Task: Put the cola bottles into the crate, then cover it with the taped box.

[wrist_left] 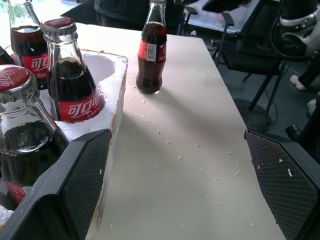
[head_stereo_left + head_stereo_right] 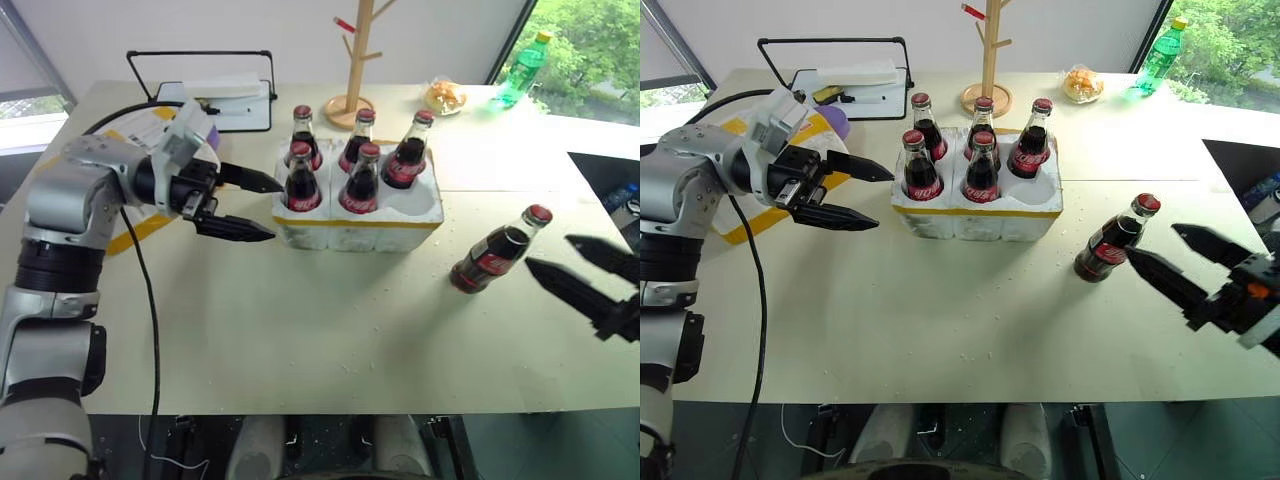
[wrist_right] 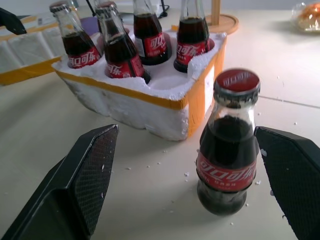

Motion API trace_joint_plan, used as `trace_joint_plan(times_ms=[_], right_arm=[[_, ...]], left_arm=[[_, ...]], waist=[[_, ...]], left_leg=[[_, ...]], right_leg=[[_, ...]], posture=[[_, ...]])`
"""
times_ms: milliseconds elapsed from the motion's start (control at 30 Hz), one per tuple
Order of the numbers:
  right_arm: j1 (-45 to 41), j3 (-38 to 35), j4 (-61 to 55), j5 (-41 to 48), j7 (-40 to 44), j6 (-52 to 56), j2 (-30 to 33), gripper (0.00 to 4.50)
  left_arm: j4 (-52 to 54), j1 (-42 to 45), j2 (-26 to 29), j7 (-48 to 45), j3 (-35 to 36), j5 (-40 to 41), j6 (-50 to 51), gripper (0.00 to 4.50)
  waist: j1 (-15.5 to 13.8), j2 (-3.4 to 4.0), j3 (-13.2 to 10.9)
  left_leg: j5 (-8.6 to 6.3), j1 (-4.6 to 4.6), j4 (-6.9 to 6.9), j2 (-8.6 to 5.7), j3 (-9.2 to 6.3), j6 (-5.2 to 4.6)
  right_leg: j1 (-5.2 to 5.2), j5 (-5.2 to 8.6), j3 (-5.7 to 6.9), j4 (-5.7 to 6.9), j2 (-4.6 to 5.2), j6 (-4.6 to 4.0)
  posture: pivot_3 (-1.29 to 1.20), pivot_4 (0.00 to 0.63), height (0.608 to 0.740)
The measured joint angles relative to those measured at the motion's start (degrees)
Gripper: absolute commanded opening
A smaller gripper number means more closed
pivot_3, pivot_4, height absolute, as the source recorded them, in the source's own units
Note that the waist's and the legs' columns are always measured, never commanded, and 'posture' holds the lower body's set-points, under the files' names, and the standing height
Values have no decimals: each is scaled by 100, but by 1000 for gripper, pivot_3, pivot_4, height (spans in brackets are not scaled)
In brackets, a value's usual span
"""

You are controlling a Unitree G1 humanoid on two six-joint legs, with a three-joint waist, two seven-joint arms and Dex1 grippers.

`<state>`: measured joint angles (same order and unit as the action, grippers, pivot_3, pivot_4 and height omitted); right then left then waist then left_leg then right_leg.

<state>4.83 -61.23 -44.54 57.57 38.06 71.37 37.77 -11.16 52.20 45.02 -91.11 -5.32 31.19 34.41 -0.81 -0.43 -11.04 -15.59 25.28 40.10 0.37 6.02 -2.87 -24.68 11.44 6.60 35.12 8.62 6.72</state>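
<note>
The crate (image 2: pixel 358 218) sits mid-table w/ five cola bottles (image 2: pixel 360 180) standing in its wells. The front right well is bare. A sixth bottle (image 2: pixel 497 250) stands alone on the table, to the right of the crate, near but apart from it.

Left gripper (image 2: pixel 250 205) is just beside the crate's left wall. Its two fingers are spread wide, tips pointing at the crate, nothing held.

Right gripper (image 2: pixel 1175 255) is to the right of the crate, just past the lone bottle. Fingers spread wide, tips aimed at that bottle, not touching it.

The taped box (image 2: pixel 755 215) lies to the left of the crate, mostly hidden behind the left arm. A wooden rack (image 2: pixel 355 60) stands behind the crate. A green plastic bottle (image 2: pixel 522 68) is far behind the crate, to the right.
</note>
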Motion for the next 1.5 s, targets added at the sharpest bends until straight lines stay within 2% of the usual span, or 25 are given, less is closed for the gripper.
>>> trace_joint_plan(times_ms=[400,867,933,1033,1067,1200,1333,1400,1500], right_arm=[[637,1870,591,-1032,-624,-1855,-766,4454],[-81,2928,2032,-1599,-961,-3011,-855,4454],[-244,3050,2201,-1635,-972,-3105,-862,3937],[-384,3129,2337,-1713,-1010,-3316,-863,2811],[-397,3089,2351,-1712,-1008,-3313,-795,2696],[-378,3115,2340,-1625,-994,-3258,-671,2672],[-647,2969,2325,-986,-971,-2788,-210,2672],[-1319,2804,2325,-485,-1023,-2551,282,2672],[-2384,2666,2312,-14,-1145,-2504,683,2672]], left_arm=[[417,-7,78,11,9,70,195,4500],[566,-15,223,76,21,133,387,4500],[586,-19,224,114,22,165,405,4500],[669,-50,227,153,34,198,413,4500],[692,-57,227,168,39,202,414,4500],[726,-82,227,237,57,205,419,4500],[753,-208,269,269,152,206,419,4500],[774,-238,309,288,178,206,419,4500],[867,-268,317,332,202,210,417,4500]], waist=[[7,1,0],[11,3,0],[12,3,-1],[9,3,-1],[13,3,0],[19,4,-1],[19,27,-15],[32,47,-26],[23,47,-26]], left_leg=[[1,0,0,0,0,1],[2,-1,-1,1,0,2],[2,-1,-1,0,0,2],[2,0,-1,0,1,2],[2,-1,-1,1,1,2],[4,-2,-2,2,1,5],[4,1,-1,0,5,4],[4,2,-1,0,10,4],[7,1,-7,7,6,9]], right_leg=[[-1,1,0,1,-3,0],[-1,2,0,3,-5,1],[-1,2,0,3,-5,1],[-1,2,0,2,-5,1],[0,2,0,2,-5,1],[-1,2,0,4,-6,1],[-5,1,-3,4,-3,1],[-12,1,-8,7,-3,1],[-14,2,-5,7,-11,0]], posture=[[0,150,740],[0,150,740],[0,150,740],[0,150,740],[0,150,740],[0,150,740],[0,150,740],[0,150,740],[0,150,740]])
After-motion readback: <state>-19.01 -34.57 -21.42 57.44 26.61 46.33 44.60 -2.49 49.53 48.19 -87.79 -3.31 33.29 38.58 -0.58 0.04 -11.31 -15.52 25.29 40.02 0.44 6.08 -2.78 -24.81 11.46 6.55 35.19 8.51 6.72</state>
